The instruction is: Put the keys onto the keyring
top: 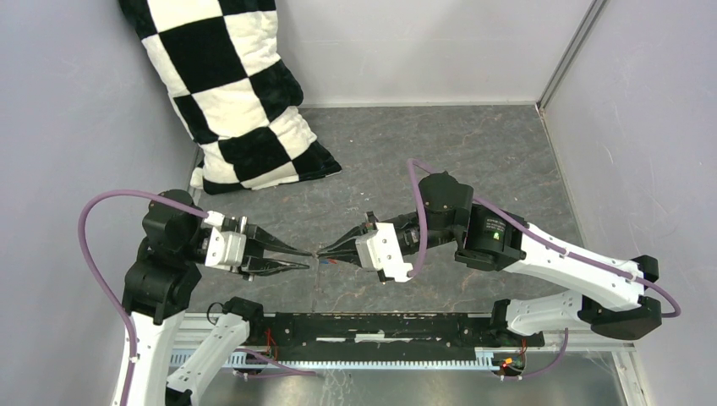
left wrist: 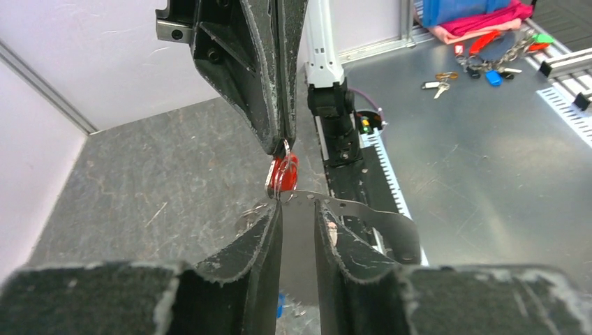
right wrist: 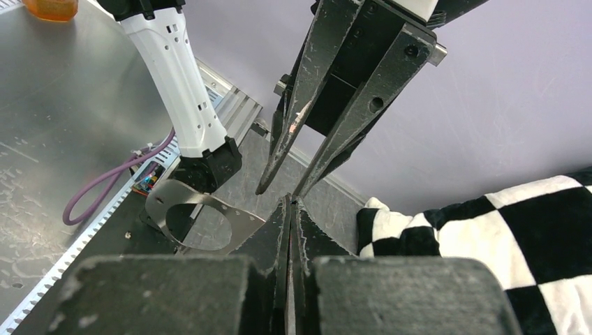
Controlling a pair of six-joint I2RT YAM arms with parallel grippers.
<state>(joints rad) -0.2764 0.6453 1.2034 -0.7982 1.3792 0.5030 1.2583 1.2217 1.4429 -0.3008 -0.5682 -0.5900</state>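
My left gripper and right gripper meet tip to tip above the middle of the table. In the left wrist view the right gripper is shut on the red key, which hangs under its tips by a thin wire ring. The keyring, a grey flat plate with a large hole, lies between the left gripper's parted fingers and curls away to the right. Its end touches the red key's ring. The blue key hangs in the air below. In the right wrist view the plate shows left of my shut jaws.
A black-and-white checkered pillow leans in the back left corner and shows in the right wrist view. A black rail runs along the near edge. Pale lilac walls enclose the table. A pile of spare keys lies on the metal bench outside.
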